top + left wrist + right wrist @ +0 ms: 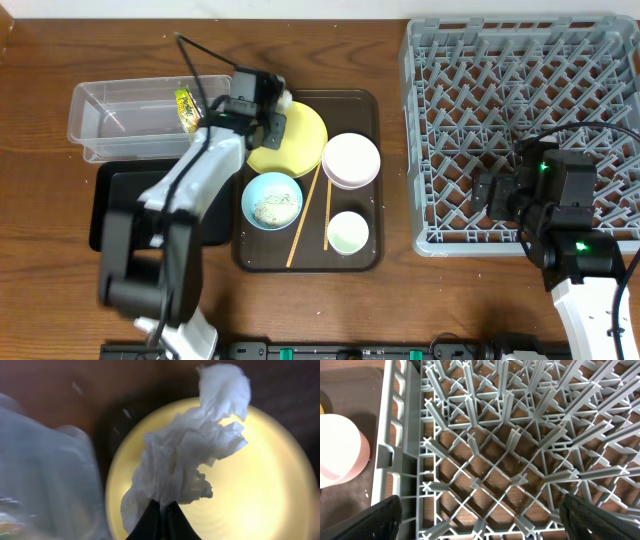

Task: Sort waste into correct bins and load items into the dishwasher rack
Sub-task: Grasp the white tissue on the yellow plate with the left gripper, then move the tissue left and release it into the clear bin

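My left gripper (pixel 272 112) is shut on the white crumpled paper scrap (pixel 190 455), which hangs just above the yellow plate (pixel 250 485). Overhead, the scrap (pixel 285 98) sits at the plate's (pixel 300 140) upper-left rim. The green-and-orange wrapper (pixel 186 108) lies in the clear tub (pixel 110 125). Below the tub sits the black tray (pixel 110 205). The blue bowl (pixel 272 200) holds rice grains. The pink bowl (pixel 351 160), white cup (pixel 347 232) and two chopsticks (pixel 303 218) rest beside it. My right gripper (pixel 481 505) hangs open and empty over the grey rack (pixel 485 460).
The dishes stand on a dark brown serving tray (pixel 365 262) between the bins and the rack (pixel 520 120). The clear tub's wall (pixel 45 475) is close on the left of my left gripper. The pink bowl (pixel 340 450) shows just outside the rack's wall.
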You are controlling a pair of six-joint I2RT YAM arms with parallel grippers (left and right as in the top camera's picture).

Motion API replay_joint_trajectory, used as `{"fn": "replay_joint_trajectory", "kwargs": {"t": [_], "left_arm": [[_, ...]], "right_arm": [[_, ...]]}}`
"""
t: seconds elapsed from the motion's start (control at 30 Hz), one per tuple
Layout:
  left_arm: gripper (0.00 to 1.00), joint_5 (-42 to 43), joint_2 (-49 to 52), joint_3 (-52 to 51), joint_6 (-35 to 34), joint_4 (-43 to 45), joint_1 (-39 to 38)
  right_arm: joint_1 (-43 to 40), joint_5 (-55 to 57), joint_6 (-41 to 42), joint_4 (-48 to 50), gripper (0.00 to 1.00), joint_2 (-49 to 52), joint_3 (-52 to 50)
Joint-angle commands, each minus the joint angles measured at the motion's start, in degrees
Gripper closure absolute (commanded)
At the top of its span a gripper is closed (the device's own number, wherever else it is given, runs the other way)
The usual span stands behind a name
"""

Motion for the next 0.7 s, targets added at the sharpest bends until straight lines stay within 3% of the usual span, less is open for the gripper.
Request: {"fn": "replay_joint_trajectory", "kwargs": {"t": [0.0,0.13,0.47,0.57,0.67], "left_arm": [[0.94,-0.15,-6.12,0.20,-2.25,-0.76,0.46],[0.94,-3.26,-9.16,0.20,-6.80,-0.79,2.64],[0.93,-5.46,-8.72,-0.44,-30.71,-1.05,14.91],[0.84,-5.49,-8.72,-0.61,-32.46,-1.03,16.92],[0.83,-5.51,-8.72,-0.61,-32.46,-1.03,18.05]], "right_arm": [[0.72,-0.22,0.68,-0.04,0.01,-0.33,1.18],[0.72,-0.24,0.68,-0.04,0.01,-0.33,1.18],[0.72,-0.24,0.68,-0.04,0.01,-0.33,1.18],[0.72,-0.24,0.68,-0.02,0.01,-0.33,1.18],[0.72,-0.26,0.68,-0.04,0.01,-0.33,1.18]]}}
